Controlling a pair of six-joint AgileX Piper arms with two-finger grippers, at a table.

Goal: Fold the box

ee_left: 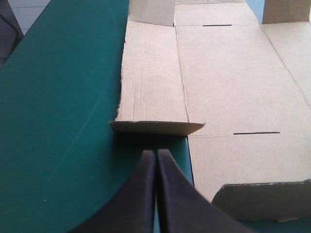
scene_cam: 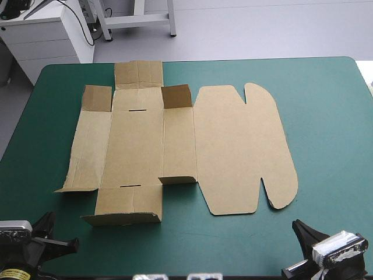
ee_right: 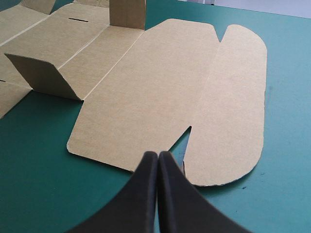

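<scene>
Two pairs of jaws, left and right, are closed on nothing. Between them, farther off, the brown box (scene_cam: 134,146) lies mostly flat on the table (scene_cam: 326,116). It looks light and stiff; grab a raised edge flap.

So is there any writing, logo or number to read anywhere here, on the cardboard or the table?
None: no view shows any readable text.
The box: plain brown board, no print; its two dark lines are cut slots, not writing.
The teal-green cover: no label or sign.
</scene>
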